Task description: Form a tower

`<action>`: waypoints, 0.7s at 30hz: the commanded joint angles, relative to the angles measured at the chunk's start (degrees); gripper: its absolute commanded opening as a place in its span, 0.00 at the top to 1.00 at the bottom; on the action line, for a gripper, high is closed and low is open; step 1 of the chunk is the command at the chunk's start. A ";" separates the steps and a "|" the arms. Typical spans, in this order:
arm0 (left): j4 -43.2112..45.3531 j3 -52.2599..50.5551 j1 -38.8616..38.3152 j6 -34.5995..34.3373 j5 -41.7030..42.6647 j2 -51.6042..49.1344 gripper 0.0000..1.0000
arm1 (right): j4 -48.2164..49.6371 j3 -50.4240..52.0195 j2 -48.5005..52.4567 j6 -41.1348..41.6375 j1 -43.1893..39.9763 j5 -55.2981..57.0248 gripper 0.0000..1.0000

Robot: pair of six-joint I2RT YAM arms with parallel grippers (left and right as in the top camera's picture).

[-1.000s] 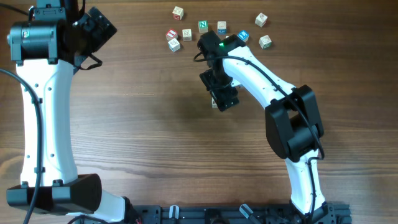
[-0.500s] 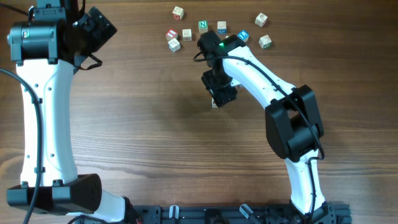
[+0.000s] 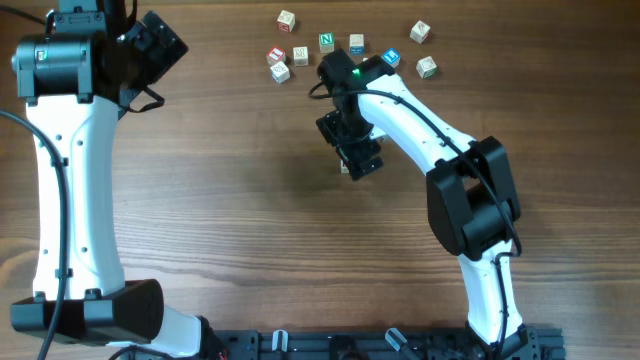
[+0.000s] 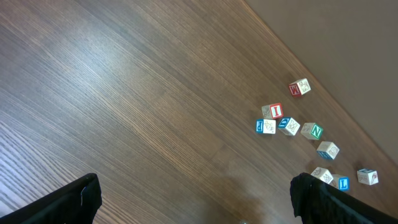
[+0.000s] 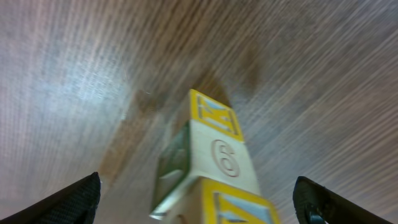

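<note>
- The tower point(image 5: 214, 155) stands upright between the right fingers point(image 5: 68, 202), spread wide, touching nothing.
- The left fingers point(image 4: 65, 202), also spread, hang well apart from it.

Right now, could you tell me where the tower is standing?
Overhead, the tower sits mid-table, mostly hidden under the open right tool, nearer the robot's base than the loose cubes; the right wrist view shows it between the tool's spread fingers.
</note>
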State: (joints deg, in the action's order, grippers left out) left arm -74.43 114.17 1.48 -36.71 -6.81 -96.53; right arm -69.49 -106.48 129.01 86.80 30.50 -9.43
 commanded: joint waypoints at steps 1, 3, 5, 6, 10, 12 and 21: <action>0.00 0.00 0.31 0.48 -0.72 0.11 0.00 | -0.92 -1.36 -3.78 -4.35 -0.02 -0.72 0.00; 0.00 0.00 0.31 0.48 -0.72 0.11 0.00 | -2.23 -1.36 -7.08 -4.35 -0.02 -0.70 0.00; 0.02 0.00 0.31 0.48 -0.72 0.11 0.00 | -3.98 -1.36 -11.10 -5.09 -0.02 -0.15 0.00; 0.02 0.00 0.31 0.48 -0.72 0.11 0.00 | -4.50 -1.36 -13.57 -6.49 -0.02 0.50 0.00; 0.02 0.00 0.31 0.48 -0.72 0.11 0.00 | -12.00 -1.33 -24.11 -8.02 -0.02 10.84 0.02; 0.02 0.00 0.31 0.48 -0.72 0.11 0.00 | -18.23 -0.39 -26.16 -7.02 -0.02 17.51 0.34; 0.02 0.00 0.31 0.48 -0.72 0.11 0.00 | 4.15 25.55 -26.05 -3.30 1.11 -1.84 0.96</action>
State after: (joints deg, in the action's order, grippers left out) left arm -74.54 114.17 1.48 -36.71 -7.01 -96.53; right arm -68.16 -84.55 102.76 81.65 30.76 -5.67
